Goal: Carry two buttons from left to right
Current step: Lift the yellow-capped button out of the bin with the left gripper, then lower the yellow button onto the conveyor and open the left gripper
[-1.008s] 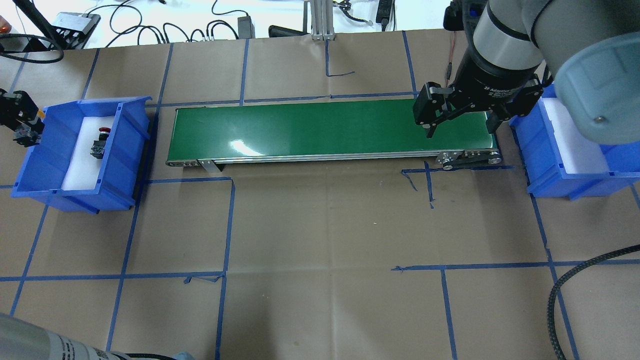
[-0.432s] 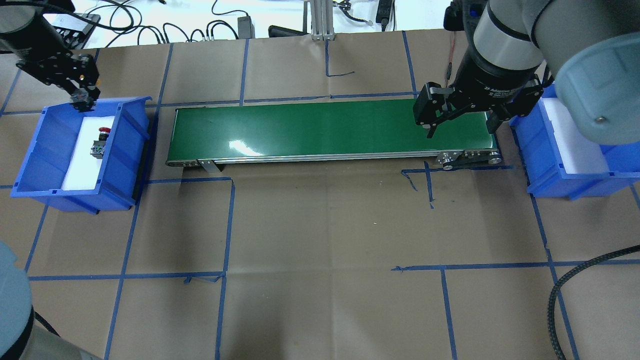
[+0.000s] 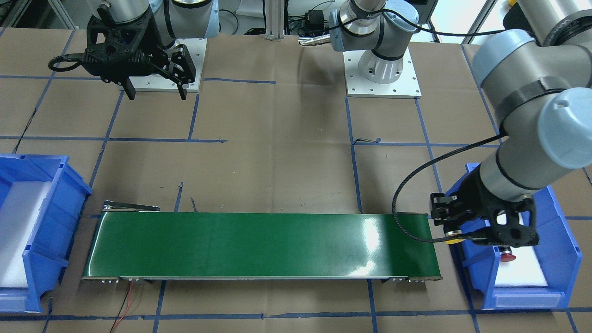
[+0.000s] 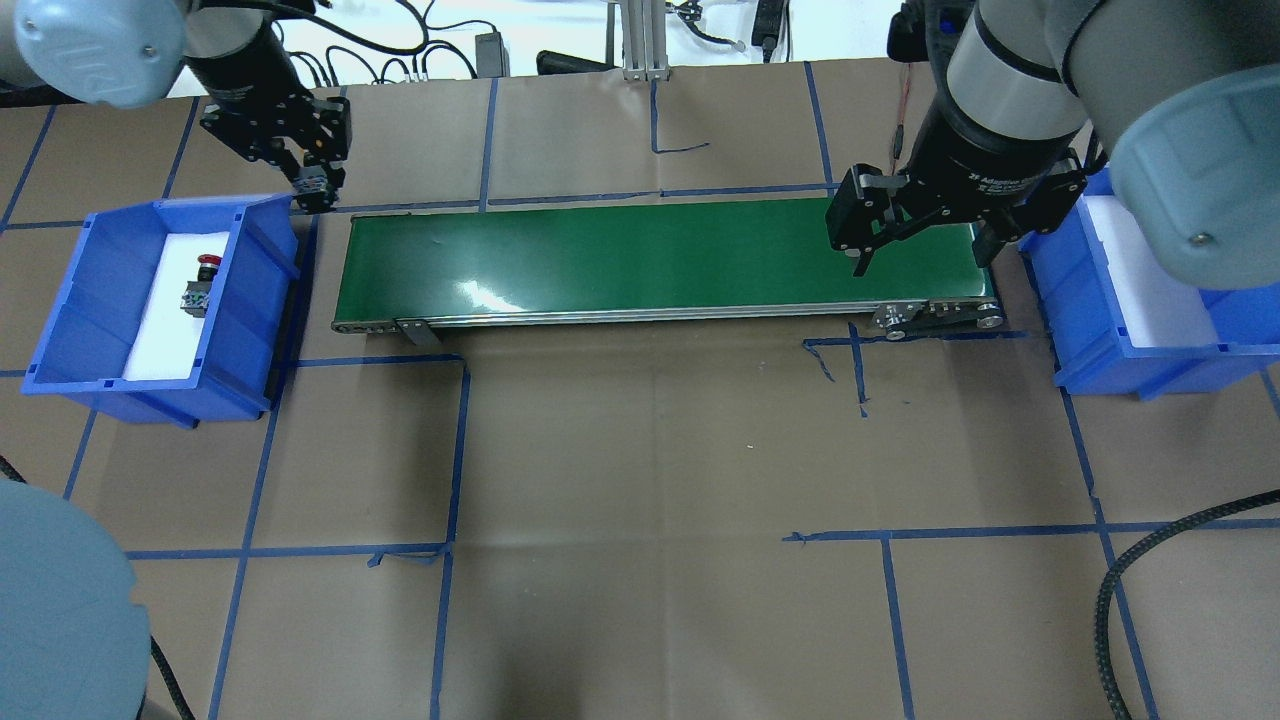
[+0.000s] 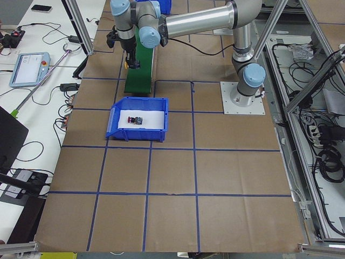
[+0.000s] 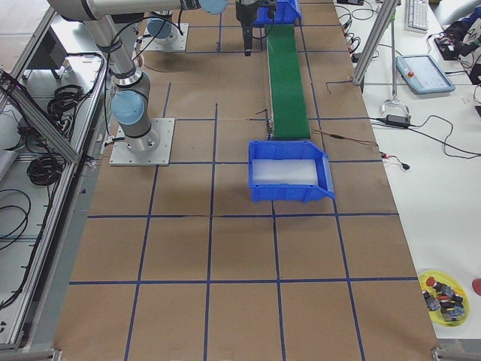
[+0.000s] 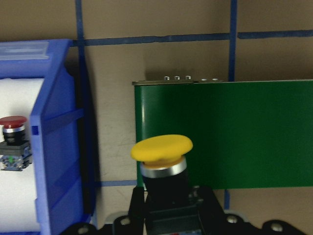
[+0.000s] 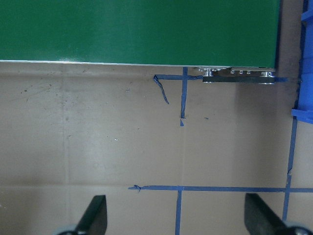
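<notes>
My left gripper [image 4: 318, 190] is shut on the yellow-capped button [image 7: 162, 149] and holds it above the left end of the green conveyor belt [image 4: 650, 255], just past the left blue bin [image 4: 250, 290]. The yellow cap also shows under that gripper in the front-facing view [image 3: 455, 239]. The red button [image 4: 203, 270] lies on white foam in the left bin, and it also shows in the left wrist view [image 7: 12, 142]. My right gripper [image 4: 920, 255] is open and empty, hovering over the table in front of the belt's right end beside the right blue bin [image 4: 1080, 300].
The right bin holds only a white foam pad [image 4: 1150, 280]. A black braided cable [image 4: 1130, 590] loops at the table's front right. Cables and boxes lie along the far edge [image 4: 420, 50]. A yellow dish of spare parts [image 6: 443, 297] sits at the right end.
My left gripper has moved right with the yellow button, from left of the left bin, along its far side, to the belt's left end. The right arm has not moved.
</notes>
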Robot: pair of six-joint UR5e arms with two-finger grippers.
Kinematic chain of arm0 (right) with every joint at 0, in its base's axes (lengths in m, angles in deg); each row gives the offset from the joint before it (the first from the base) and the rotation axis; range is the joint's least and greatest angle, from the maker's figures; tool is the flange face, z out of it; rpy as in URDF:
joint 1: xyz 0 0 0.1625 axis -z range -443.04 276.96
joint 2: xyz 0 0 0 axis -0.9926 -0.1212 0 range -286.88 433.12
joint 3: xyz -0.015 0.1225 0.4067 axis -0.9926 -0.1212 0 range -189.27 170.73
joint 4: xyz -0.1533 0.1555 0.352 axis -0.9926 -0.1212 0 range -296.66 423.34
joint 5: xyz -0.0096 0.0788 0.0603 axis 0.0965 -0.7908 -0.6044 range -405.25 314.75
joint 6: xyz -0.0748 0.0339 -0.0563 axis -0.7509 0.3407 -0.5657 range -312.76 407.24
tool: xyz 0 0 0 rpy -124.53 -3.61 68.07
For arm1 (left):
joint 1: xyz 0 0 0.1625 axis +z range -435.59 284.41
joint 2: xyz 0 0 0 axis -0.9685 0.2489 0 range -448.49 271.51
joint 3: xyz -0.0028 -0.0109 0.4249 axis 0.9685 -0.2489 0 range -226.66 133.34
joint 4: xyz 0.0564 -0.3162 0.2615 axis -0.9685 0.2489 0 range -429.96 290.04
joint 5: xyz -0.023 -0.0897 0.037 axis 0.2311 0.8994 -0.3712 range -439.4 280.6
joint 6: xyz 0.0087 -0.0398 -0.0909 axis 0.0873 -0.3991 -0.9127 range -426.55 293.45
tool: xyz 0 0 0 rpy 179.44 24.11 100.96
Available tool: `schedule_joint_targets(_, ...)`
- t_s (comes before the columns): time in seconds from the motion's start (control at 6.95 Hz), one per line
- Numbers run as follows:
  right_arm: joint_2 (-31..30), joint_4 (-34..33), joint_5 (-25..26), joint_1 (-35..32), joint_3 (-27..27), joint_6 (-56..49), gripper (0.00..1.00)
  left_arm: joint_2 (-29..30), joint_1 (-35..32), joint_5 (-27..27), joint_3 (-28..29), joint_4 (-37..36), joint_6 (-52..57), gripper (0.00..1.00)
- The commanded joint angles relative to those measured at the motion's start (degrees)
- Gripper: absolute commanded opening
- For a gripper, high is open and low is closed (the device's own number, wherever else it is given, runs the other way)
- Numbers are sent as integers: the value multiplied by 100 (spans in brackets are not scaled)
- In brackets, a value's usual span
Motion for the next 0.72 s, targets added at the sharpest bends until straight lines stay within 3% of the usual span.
schedule_joint_targets(0.0, 0, 2, 0, 0, 0, 0, 100, 377, -411, 6, -202, -539, -362, 10)
schedule_joint_targets(0.58, 0, -6, 0, 0, 0, 0, 100, 388, -535, -20, -1458, -2333, -469, 10)
